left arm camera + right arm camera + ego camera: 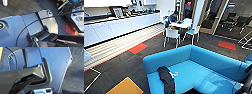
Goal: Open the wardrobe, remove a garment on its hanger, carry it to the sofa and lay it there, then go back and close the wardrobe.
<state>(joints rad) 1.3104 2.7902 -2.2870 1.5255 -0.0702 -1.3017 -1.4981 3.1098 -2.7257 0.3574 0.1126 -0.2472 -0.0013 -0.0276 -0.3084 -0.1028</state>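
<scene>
Garment (167, 79) lies draped over the front of the sofa (196, 72) seat, hanger (174, 74) hook poking out beside it. Judged light, limp, slippery; best taken by the stiff hanger. My tools' state: cannot tell.

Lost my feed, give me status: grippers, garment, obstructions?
Gripper fingers not discernible. Black garment on pale hanger, lying on blue sofa seat. White chairs and table stand beyond the sofa.
</scene>
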